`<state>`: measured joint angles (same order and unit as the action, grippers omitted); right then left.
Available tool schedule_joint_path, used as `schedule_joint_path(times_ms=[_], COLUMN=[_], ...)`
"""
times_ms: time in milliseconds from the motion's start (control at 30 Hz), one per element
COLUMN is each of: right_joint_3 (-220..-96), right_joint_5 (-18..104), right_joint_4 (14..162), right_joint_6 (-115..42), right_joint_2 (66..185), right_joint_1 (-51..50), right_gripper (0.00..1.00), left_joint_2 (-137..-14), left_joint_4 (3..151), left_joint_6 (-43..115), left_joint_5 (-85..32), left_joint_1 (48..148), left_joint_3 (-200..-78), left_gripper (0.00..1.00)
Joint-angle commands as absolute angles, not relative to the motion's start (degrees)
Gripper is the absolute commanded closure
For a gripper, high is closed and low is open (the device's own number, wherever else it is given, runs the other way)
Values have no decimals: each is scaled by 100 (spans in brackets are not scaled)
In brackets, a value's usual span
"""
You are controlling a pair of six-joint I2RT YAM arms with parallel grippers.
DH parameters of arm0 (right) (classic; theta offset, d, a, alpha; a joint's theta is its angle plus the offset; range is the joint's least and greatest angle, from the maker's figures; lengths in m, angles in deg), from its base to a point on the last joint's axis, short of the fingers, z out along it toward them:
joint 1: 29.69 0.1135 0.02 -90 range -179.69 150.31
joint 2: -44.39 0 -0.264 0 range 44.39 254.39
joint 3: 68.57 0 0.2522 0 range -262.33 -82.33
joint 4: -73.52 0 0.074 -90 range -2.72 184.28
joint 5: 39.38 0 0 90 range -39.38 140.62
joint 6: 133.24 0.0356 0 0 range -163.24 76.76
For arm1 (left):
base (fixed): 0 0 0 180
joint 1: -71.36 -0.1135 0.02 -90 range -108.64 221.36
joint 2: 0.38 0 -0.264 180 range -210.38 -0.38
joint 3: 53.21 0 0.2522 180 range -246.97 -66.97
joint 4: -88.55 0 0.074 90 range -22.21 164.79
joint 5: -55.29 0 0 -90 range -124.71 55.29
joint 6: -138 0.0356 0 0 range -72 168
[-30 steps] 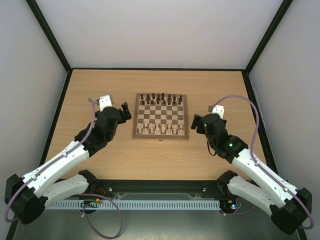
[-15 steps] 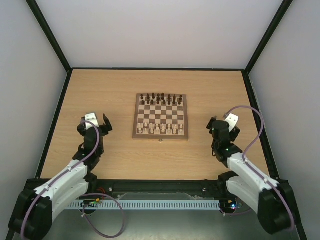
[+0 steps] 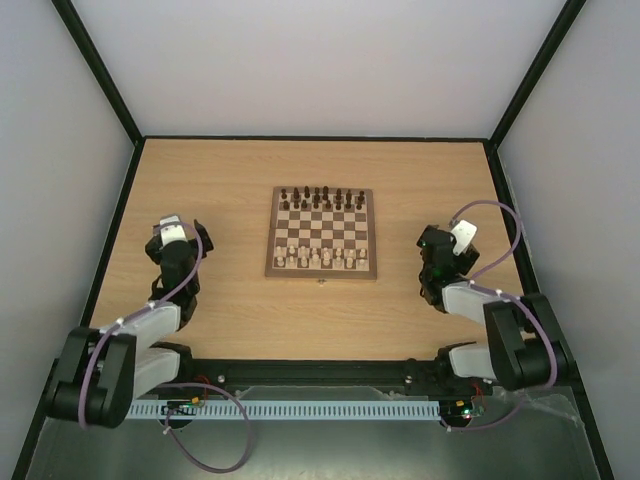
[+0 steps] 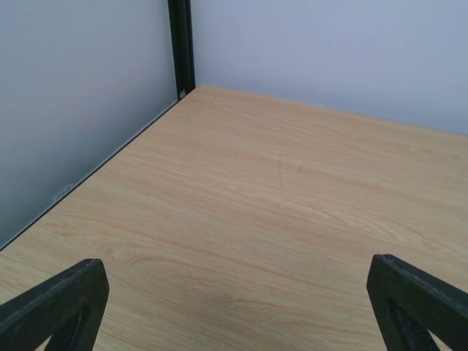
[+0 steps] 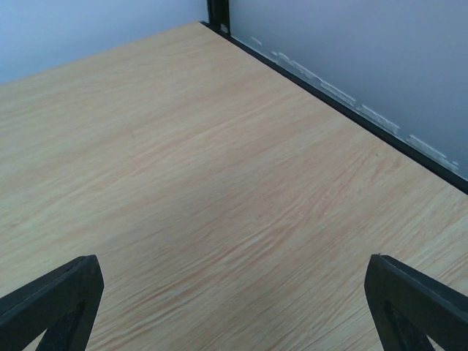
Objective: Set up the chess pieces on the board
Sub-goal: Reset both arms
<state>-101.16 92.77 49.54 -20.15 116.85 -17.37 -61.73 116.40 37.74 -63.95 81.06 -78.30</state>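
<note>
both grippers open, off to the sides of the board

at the far left a grey wall (image 3: pixel 60 200) and a black frame post (image 4: pixel 180 44) close in the wooden table (image 3: pixel 240 180). the left arm (image 3: pixel 150 325) is folded back near its base, a purple cable (image 3: pixel 190 275) looping along it. the left gripper (image 3: pixel 174 238) sits over the table's left part, well apart from the board. its two black fingers (image 4: pixel 62 300) stand wide apart with only table wood showing between them, and its camera looks toward the far left corner.

the board (image 3: pixel 322 232) lies flat in the middle of the table, square to the edges. the dark pieces (image 3: pixel 320 197) stand in rows along its far side. the pale chess pieces (image 3: pixel 318 258) stand in rows along its near side, too small to tell one kind from another. the middle squares show bare.

to the right, the right gripper (image 3: pixel 447 250) sits over the table, well apart from the board's right edge, with the right arm (image 3: pixel 500 320) folded behind it. its fingers (image 5: pixel 417 292) are spread wide too, holding nothing. beyond it runs the black frame rail (image 5: pixel 344 110) at the foot of the right wall (image 5: pixel 365 51).
</note>
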Motion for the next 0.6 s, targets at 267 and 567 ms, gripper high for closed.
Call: schedule_joint_path(times_ms=[267, 567], right_joint_3=[-10649, -10646], right_joint_5=[9867, 9611], right_joint_4=[4536, 4428], right_joint_6=[-1844, -2047], right_joint_2=[12745, 12782], right_joint_1=[-1815, -1813], right_gripper=[1, 1], left_joint_2=[-7868, -8055], left_joint_4=[12710, 12524], left_joint_6=[3585, 3550], left_joint_5=[-5575, -5554], left_joint_1=[7509, 7331], left_joint_3=[-8493, -8716], left_gripper=[0, 1])
